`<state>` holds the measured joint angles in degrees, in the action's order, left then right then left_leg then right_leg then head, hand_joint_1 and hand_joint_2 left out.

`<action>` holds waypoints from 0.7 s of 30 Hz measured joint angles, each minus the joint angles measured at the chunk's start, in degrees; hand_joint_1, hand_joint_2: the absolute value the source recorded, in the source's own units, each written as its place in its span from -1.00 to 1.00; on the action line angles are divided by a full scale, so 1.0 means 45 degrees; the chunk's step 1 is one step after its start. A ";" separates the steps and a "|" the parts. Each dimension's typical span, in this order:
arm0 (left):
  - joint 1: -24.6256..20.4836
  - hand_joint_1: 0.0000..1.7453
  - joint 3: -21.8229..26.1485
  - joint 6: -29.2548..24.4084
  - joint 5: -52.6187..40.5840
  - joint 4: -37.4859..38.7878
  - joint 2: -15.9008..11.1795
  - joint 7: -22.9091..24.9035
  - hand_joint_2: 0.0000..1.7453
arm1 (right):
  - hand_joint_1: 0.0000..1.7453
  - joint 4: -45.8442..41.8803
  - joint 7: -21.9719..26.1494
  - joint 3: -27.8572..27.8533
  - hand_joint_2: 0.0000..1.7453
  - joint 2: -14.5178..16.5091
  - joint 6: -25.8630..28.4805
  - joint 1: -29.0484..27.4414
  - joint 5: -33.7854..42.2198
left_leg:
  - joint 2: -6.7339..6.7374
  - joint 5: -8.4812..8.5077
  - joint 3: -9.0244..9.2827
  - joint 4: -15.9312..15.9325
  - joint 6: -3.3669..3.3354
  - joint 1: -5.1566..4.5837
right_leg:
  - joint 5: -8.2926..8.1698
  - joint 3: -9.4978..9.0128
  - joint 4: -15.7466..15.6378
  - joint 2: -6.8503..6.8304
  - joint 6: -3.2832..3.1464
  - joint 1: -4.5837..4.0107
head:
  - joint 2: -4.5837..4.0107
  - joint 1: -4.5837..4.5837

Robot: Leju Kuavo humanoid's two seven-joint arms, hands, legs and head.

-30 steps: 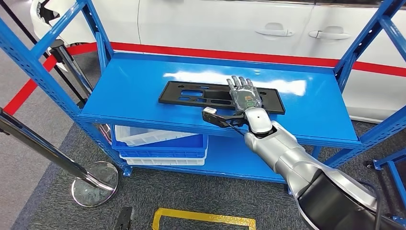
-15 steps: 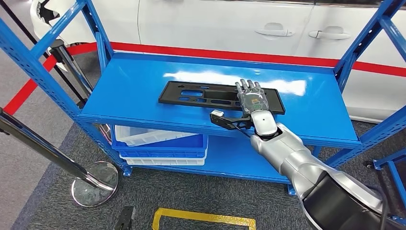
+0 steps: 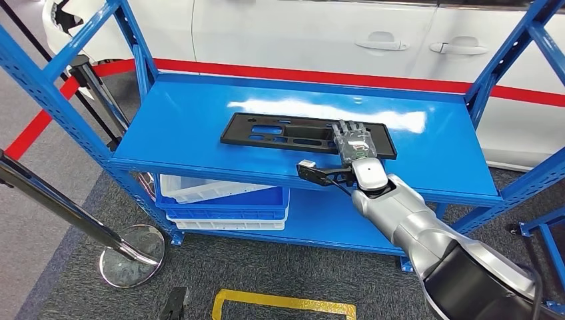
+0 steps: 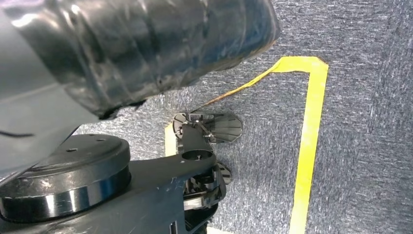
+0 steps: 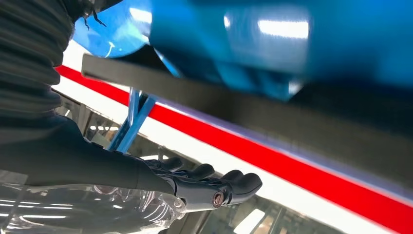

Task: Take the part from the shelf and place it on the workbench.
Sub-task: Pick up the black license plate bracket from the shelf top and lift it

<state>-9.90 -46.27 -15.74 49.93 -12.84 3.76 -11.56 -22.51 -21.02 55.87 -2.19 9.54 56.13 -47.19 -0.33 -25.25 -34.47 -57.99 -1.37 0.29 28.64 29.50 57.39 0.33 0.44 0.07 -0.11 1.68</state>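
A flat black part (image 3: pixel 280 133) with several cutouts lies lengthwise on the top blue shelf (image 3: pixel 186 127). My right hand (image 3: pixel 351 141) is spread over the part's right end, fingers straight and pointing to the back of the shelf. Its wrist camera sticks out to the left at the shelf's front edge. In the right wrist view the part's edge (image 5: pixel 272 109) runs as a dark bar, and the fingers (image 5: pixel 209 187) stand apart from it with a gap between. Nothing is in the hand.
Blue uprights (image 3: pixel 40 80) (image 3: pixel 506 60) frame the shelf on both sides. White and blue bins (image 3: pixel 223 200) sit on the lower level. A stanchion with a chrome base (image 3: pixel 132 253) stands at the left, a white car (image 3: pixel 320 33) behind. Yellow tape (image 3: pixel 283 303) marks the carpet.
My right hand has slid to the right along the part and a little toward the shelf's front edge. The part has not moved.
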 joint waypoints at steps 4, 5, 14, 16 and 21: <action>0.0000 -1.00 0.0000 0.0015 -0.0010 0.0002 0.0000 0.0002 -1.00 | -1.00 0.0004 0.0055 0.0000 1.00 -0.0039 -0.0216 -0.0065 0.0001 | 0.0001 0.0000 0.0000 0.0000 0.0000 0.0000 | 0.0000 -0.0001 0.0000 0.0001 0.0000 0.0001 | 0.0000 0.0000; 0.0000 -1.00 0.0000 0.0015 -0.0011 0.0002 0.0000 0.0004 -1.00 | -1.00 0.0004 0.0066 0.0000 1.00 -0.0045 -0.0230 -0.0065 0.0001 | 0.0001 0.0000 0.0000 0.0000 0.0000 0.0000 | 0.0000 -0.0001 0.0000 0.0002 0.0000 0.0001 | 0.0000 0.0000; 0.0004 -1.00 0.0000 0.0019 -0.0013 0.0002 0.0000 -0.0003 -1.00 | 1.00 0.0007 0.0141 -0.0001 1.00 -0.0067 -0.0244 -0.0079 -0.0001 | 0.0001 0.0000 0.0000 0.0000 0.0000 0.0000 | -0.0001 -0.0001 0.0000 0.0001 0.0000 0.0001 | 0.0000 0.0000; 0.0010 -1.00 0.0000 0.0029 -0.0034 0.0002 0.0000 -0.0013 -1.00 | 1.00 0.0006 0.0174 -0.0005 1.00 -0.0086 -0.0239 -0.0090 0.0021 | 0.0000 0.0000 0.0000 0.0000 -0.0001 0.0000 | -0.0001 -0.0001 0.0000 0.0001 0.0000 0.0001 | 0.0000 0.0000; 0.0021 -1.00 0.0000 0.0055 -0.0119 0.0002 0.0000 -0.0040 -1.00 | 1.00 0.0004 0.0346 -0.0018 1.00 -0.0162 -0.0177 -0.0093 0.0046 | 0.0000 0.0000 0.0000 0.0000 0.0000 0.0000 | 0.0000 -0.0001 0.0000 0.0001 0.0000 0.0001 | 0.0000 0.0000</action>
<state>-9.80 -46.27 -15.50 49.39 -12.83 3.76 -11.74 -22.49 -19.46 55.78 -2.92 8.74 55.72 -46.99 -0.33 -25.25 -34.48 -57.99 -1.37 0.29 28.64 29.49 57.39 0.34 0.45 0.08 -0.11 1.68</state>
